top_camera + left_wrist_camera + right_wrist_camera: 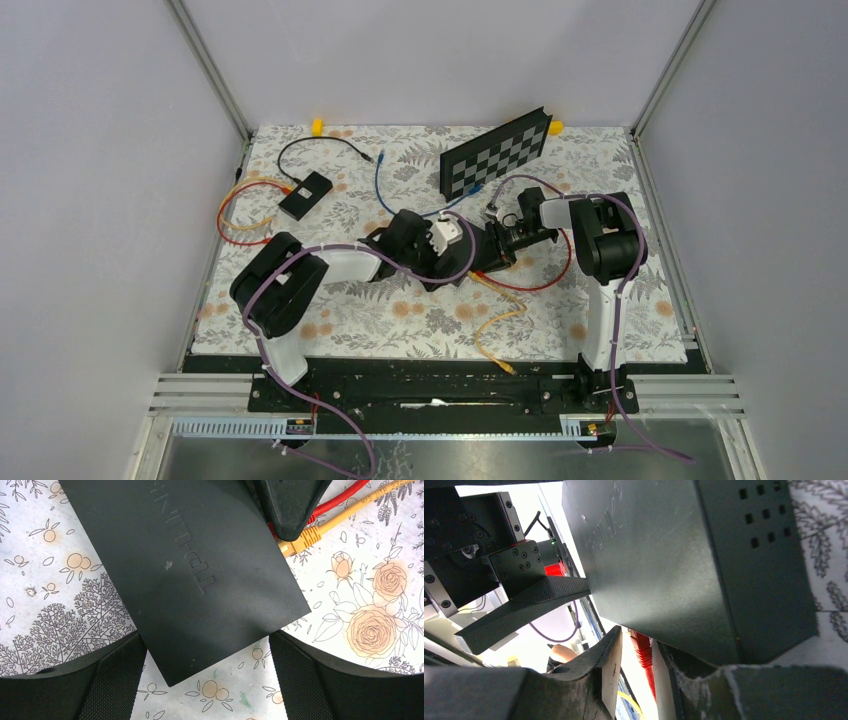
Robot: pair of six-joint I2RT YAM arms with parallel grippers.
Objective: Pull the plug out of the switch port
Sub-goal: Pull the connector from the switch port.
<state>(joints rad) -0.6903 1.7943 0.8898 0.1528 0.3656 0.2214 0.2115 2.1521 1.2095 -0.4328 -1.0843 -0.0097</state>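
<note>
The left pincer clamps the near end of the black TP-Link switch lying on the tabletop, with one finger against each side. The right pincer has its jaws on either side of the red plug, which sits in a port beside the yellow plug. Whether it already pinches, I cannot tell. I would squeeze the latch first, then pull straight out along the port while the switch is kept fixed.
</note>
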